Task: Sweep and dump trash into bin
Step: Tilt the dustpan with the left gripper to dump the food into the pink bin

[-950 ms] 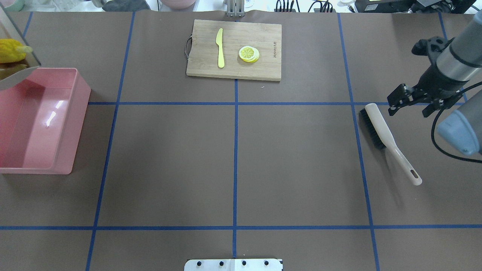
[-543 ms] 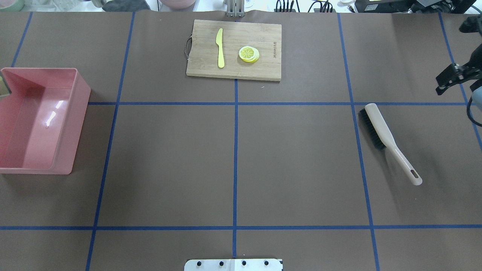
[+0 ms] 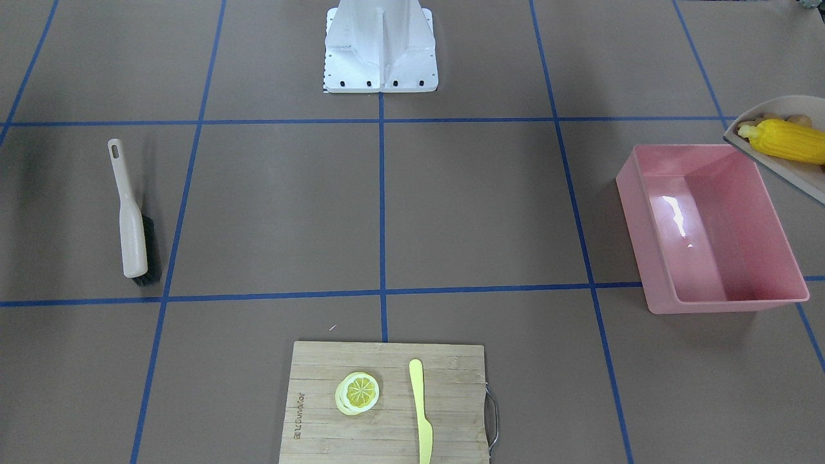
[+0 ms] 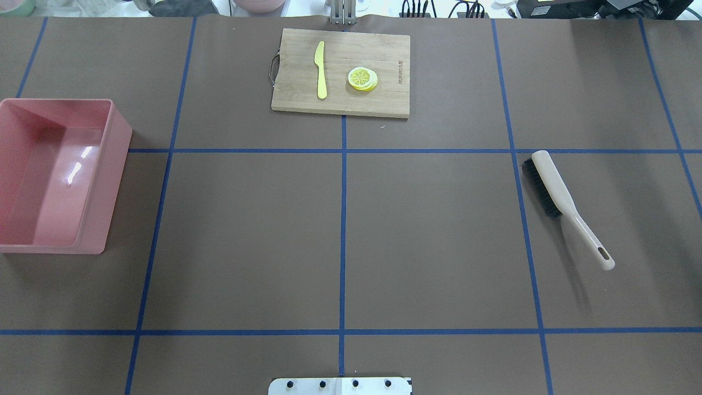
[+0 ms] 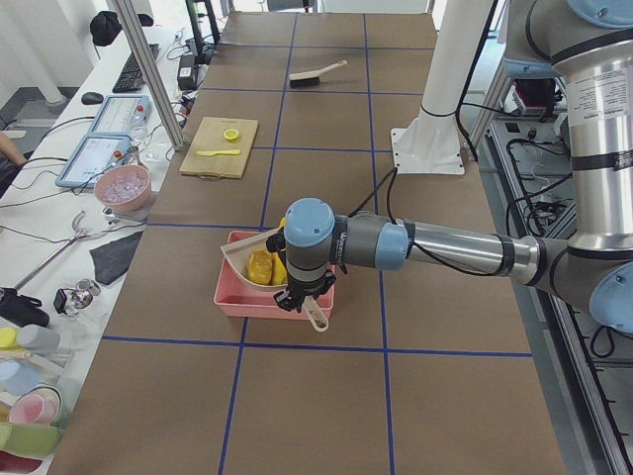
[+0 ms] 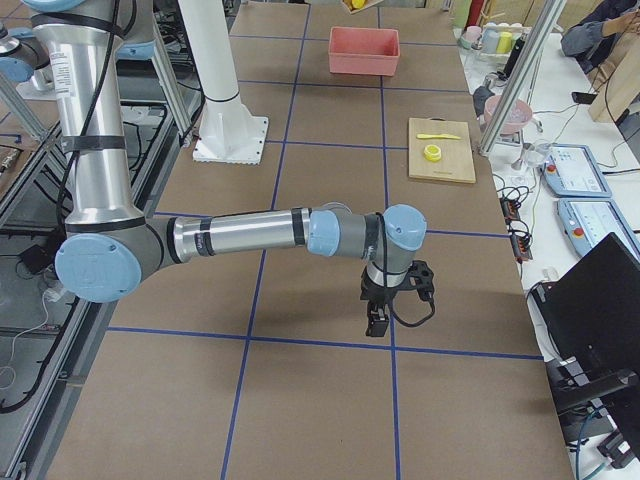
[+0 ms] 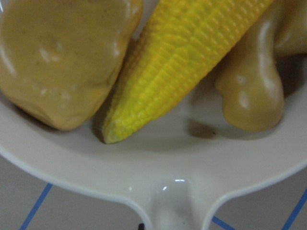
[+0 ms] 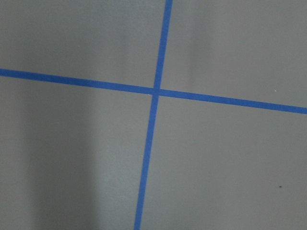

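Observation:
The trash lies in a beige dustpan (image 7: 168, 163): a yellow corn cob (image 7: 177, 62) between a brown potato (image 7: 62, 62) and a tan ginger root (image 7: 249, 91). In the front-facing view the dustpan (image 3: 799, 102) hangs at the right edge, by the far corner of the pink bin (image 3: 741, 304), with the corn (image 3: 783, 140) in it. The bin (image 4: 118, 164) holds nothing. The left gripper (image 5: 297, 300) is closed on the dustpan's handle over the bin (image 5: 232, 302). The right gripper (image 6: 375, 322) hangs over bare table, open.
A beige hand brush (image 4: 554, 192) with black bristles lies on the table's right side. At the far middle a wooden cutting board (image 4: 340, 101) carries a pale yellow knife (image 4: 321, 71) and a lemon slice (image 4: 362, 78). The robot's white base (image 3: 380, 58) is bolted to the robot's side of the table.
The right arm has pulled away from the brush and out of the overhead view on the right. The dustpan with the corn has slid off that view's left edge.

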Controlling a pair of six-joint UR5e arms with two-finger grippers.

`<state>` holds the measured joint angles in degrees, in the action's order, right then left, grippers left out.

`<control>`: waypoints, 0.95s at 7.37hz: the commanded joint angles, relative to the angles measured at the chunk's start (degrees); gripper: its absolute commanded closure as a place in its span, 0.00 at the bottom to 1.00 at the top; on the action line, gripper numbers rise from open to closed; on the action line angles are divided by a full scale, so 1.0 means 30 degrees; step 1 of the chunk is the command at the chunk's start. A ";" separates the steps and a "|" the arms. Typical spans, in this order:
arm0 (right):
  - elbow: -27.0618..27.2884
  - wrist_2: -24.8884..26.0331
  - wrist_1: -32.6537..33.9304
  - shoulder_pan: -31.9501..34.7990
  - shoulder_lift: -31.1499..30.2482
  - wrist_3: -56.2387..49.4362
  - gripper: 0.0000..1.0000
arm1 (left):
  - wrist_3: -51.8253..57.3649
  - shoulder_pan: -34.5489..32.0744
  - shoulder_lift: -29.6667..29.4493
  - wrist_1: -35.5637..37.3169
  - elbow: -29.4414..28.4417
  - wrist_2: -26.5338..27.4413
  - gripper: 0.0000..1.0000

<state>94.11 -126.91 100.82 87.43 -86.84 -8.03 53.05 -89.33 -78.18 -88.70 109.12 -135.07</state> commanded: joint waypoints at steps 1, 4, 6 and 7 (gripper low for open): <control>0.0035 0.0115 -0.1955 0.0741 -0.1573 -0.0779 0.00 | 0.0040 0.0098 0.0336 0.0035 -0.0103 0.0808 1.00; 0.0037 0.0057 -0.2171 0.0741 -0.1845 -0.0196 0.00 | 0.0040 0.0536 0.0162 0.1613 0.0102 0.1662 1.00; 0.0385 -0.0002 -0.2200 0.0741 -0.1758 -0.0046 0.00 | 0.0040 0.1822 0.0044 0.2286 0.0626 0.2563 1.00; 0.0387 0.0085 -0.2490 0.0741 -0.1439 -0.0075 0.00 | 0.0040 0.2001 -0.0043 0.3074 0.0804 0.3180 1.00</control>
<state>95.04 -126.81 94.04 89.65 -91.89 -8.30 53.17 -84.54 -78.03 -81.92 110.69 -127.81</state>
